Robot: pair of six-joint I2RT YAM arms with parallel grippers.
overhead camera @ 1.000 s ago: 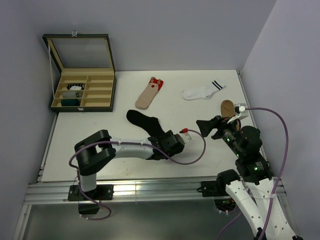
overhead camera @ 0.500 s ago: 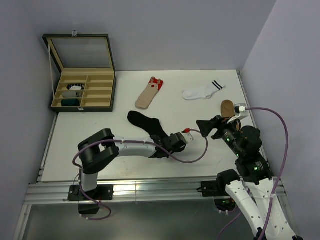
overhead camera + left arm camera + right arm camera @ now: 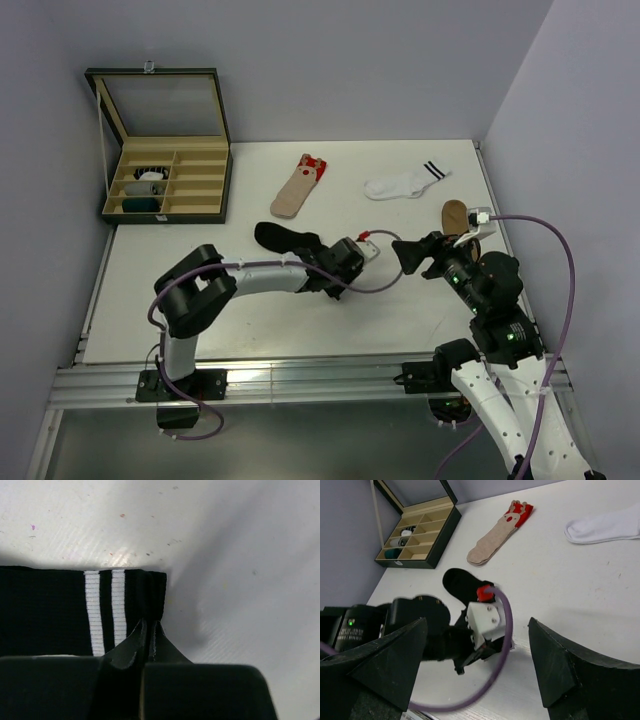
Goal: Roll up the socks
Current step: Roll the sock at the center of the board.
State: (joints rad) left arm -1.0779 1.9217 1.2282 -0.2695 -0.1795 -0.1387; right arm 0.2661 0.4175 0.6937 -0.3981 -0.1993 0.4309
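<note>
- Here, the left arm (image 3: 265, 278) stretches low across the worktop (image 3: 400, 325); the right end effector (image 3: 477, 630) hovers, jaws wide — holding nothing.
- The open box (image 3: 226, 185) holds rolled bundles (image 3: 148, 180) in its left compartments.
- The left end effector (image 3: 148, 628) is pinched tight on the black sock (image 3: 45, 610) — at its striped cuff edge, mid-worktop.

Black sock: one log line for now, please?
left end effector: shut on black sock cuff | right end effector: open, empty

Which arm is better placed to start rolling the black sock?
Left. The left fingers are shut on the black sock at its striped cuff edge; the right fingers stand open off to the side, touching no sock.
</note>
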